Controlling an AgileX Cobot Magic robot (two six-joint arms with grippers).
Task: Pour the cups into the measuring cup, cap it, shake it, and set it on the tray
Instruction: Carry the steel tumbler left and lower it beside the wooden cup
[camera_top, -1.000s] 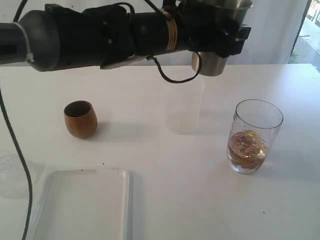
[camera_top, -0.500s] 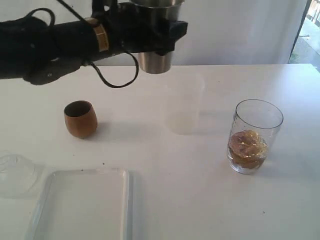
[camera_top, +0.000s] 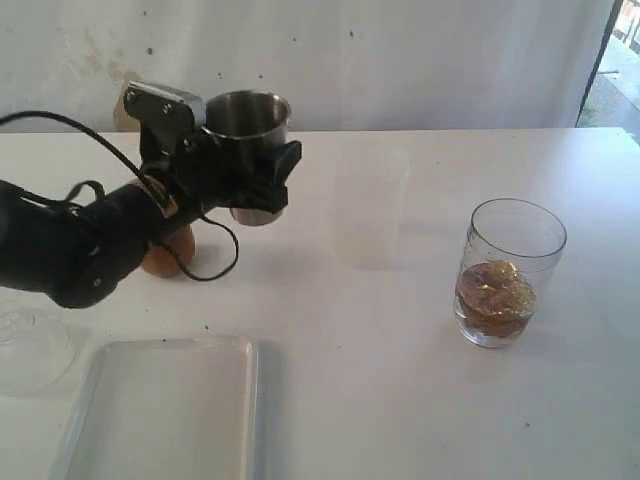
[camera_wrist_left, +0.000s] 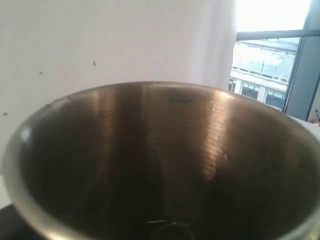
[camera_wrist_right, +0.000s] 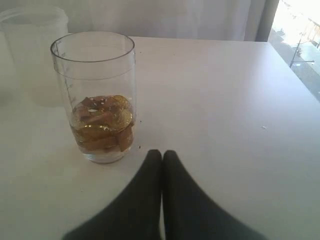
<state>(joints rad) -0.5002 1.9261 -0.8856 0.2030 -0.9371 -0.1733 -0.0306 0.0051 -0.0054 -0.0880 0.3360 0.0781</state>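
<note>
L gripper (camera_top: 257, 186) w/ steel tumbler (camera_top: 248, 118) over white table (camera_top: 400, 360), pale wall (camera_top: 420, 60).

White table (camera_top: 390, 390) bears tray (camera_top: 170, 415), lid (camera_top: 28, 348), beaker (camera_top: 368, 215), measuring cup (camera_top: 510, 265), wooden cup (camera_top: 162, 258).

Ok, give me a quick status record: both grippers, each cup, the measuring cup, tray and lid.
left gripper: gripping the steel tumbler, held upright
right gripper: shut, holding nothing, close to the measuring cup
measuring cup: upright on the table, uncapped, brown and gold pieces in its lower part
wooden cup: on the table, mostly hidden behind the left arm
frosted beaker: upright, mid-table
tray: nothing on the part in view
lid: on the table beside the tray
</note>
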